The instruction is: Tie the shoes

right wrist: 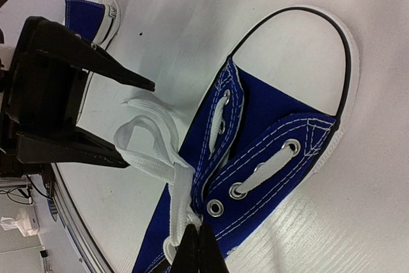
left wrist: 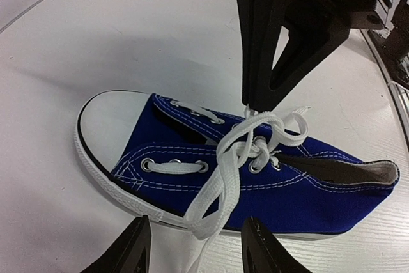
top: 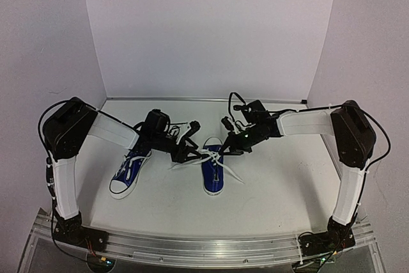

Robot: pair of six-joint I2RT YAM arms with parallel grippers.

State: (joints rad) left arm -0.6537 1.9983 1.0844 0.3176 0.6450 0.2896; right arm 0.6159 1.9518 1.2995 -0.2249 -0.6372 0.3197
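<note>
Left wrist view, w/ top & right wrist views for ref.

Worked shoe [left wrist: 275,190]: blue canvas, white toe cap at 9 o'clock in this view, heel opening at 3. It lies flat on the table [left wrist: 128,30]. In top view it sits near table centre, toe toward 12 o'clock.

Laces [left wrist: 252,148]: white, crossed into a loose knot over the upper eyelets. One loop lies toward 2 o'clock; the tails drop over the near side wall toward 6–7 o'clock. Not yet drawn tight.

Right gripper [right wrist: 197,233]: fingers pressed together, pinching the laces at the knot. It comes in from 12 o'clock in left wrist view, prob. to hold the loop up & keep tension so the knot doesn't slacken.

Left gripper [left wrist: 197,225]: fingers spread, gripping nothing; a tail passes through the gap at 6 o'clock. It sits low, beside the sole, prob. so it can close on a tail or loop next.

Judged stage: bow partly formed, approx. mid-way for this shoe.

Second shoe [top: 130,174]: at 9 o'clock of the worked shoe in top view, well apart, toe toward 7 o'clock. Whether it's tied, can't tell. Prob. set aside so both arms can share one shoe.
</note>
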